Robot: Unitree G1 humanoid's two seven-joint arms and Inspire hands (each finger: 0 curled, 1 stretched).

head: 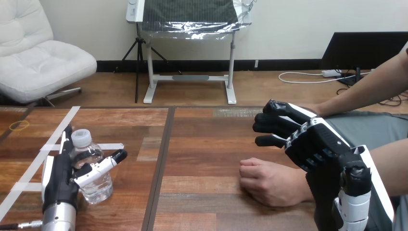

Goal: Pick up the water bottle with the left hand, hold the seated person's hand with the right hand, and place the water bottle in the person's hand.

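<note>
Left side first: the water bottle (94,185) stands upright on the desk (207,144), white cap (81,136) on top. The left robot hand (60,173) is right up against its left side. Its thumb (98,167) wraps across the front of the clear plastic, so that robot hand is grasping the bottle. The bottle's base looks to be down on the wood.

Around it, strips of white tape (60,126) cross the boards, running under and behind the bottle. A small yellow ring (19,125) lies well apart near the far left edge.

Over on the right, the person's hand (269,182) rests on the desk as a loose fist, knuckles pointing left. The right robot hand (312,142) sits above and just behind it, black fingers (272,126) stretched out to the left and only lightly bent. It is released, with nothing in its grip and nothing curled round the fist. Whether its palm touches the person's wrist, I cannot tell.

A second forearm (370,86) of the person comes in from the upper right, its hand partly hidden behind those black fingers.

Between bottle and fist lie bare boards and the dark seam (161,159) running front to back.
</note>
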